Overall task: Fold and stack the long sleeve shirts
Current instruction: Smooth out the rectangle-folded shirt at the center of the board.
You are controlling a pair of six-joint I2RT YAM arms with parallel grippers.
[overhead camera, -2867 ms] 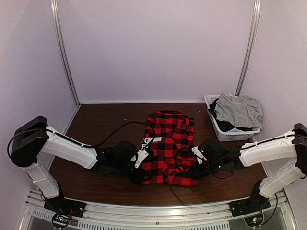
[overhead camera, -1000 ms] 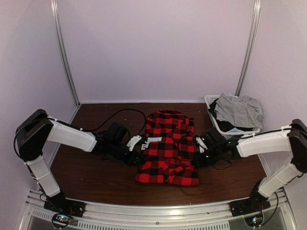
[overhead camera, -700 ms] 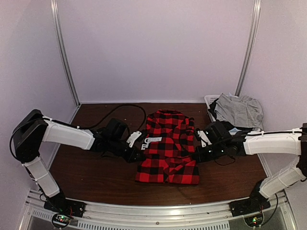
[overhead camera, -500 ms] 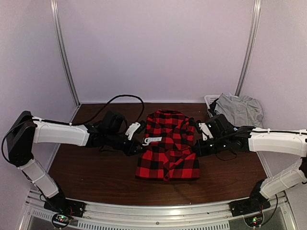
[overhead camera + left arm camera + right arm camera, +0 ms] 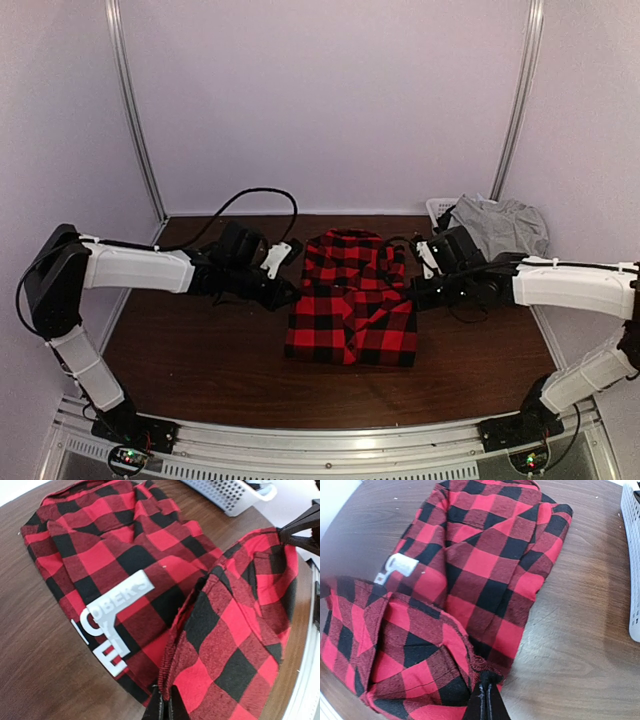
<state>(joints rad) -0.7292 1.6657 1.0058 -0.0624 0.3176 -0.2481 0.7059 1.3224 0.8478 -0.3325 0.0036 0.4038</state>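
The flannel shirt (image 5: 352, 310) lies on the worktop (image 5: 200, 340), left of the basket (image 5: 230, 492). The left pincer (image 5: 164, 706) and right pincer (image 5: 487, 700) each clamp one side of its raised lower half. Risk: uneven travel skews the fold, and a thin pinch may slip free.

Our left arm (image 5: 135, 268) and right arm (image 5: 565, 285) reach low and inward to the flannel shirt (image 5: 350, 320). The left gripper (image 5: 290, 297) is pinched closed on cloth at the shirt's left edge. The right gripper (image 5: 411, 294) is pinched closed on cloth at its right edge.
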